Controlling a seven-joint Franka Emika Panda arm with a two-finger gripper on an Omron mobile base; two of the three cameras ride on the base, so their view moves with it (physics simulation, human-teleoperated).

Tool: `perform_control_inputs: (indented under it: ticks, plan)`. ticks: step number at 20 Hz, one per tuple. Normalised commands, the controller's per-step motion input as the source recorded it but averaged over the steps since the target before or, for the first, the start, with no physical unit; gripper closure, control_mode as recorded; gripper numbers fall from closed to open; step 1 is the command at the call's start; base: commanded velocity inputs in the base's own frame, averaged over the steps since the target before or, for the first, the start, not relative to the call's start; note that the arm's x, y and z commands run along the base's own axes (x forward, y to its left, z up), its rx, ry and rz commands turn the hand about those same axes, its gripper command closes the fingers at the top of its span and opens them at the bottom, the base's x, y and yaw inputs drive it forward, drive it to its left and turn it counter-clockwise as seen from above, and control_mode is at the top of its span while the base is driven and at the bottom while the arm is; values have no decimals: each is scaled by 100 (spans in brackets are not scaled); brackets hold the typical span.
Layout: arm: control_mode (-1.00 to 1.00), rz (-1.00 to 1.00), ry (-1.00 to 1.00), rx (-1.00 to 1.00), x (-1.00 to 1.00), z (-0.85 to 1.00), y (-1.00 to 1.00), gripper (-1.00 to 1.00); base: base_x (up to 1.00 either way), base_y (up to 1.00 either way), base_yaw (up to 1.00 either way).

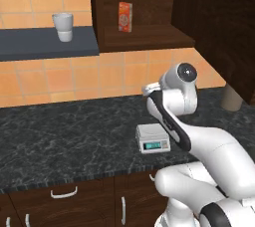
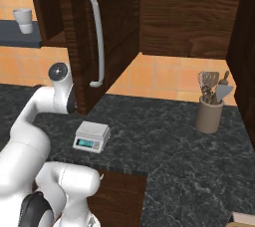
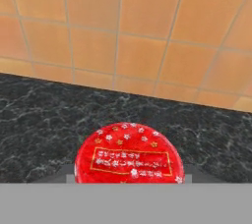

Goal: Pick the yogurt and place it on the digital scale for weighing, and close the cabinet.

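the claw is pinched on the yogurt [image 3: 129, 155], carrying it above the counter [image 3: 44, 115] near the tiled wall, so it can go to the scale [image 1: 153, 138] below the arm.

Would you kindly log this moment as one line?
gripper: shut on red round-lidded yogurt cup | light-grey square scale: bare | dark-brown wooden cabinet: open

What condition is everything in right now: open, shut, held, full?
Dark-brown wooden wall cabinet: door open.
Small red yogurt cup: held in the gripper.
Light-grey square digital scale: plate bare, display lit.
Orange-and-white carton: upright on the cabinet shelf.
White cup: upright on the dark shelf.
Beige utensil holder: full.
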Motion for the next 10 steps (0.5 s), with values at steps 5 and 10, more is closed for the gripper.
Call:
perform_control_inputs:
  ticks: [5,10]
  plan:
    - [-100,12,2,0,-39,-30,0,100,0,0,0]
    - [-100,6,0,0,-80,-12,5,100,0,0,0]
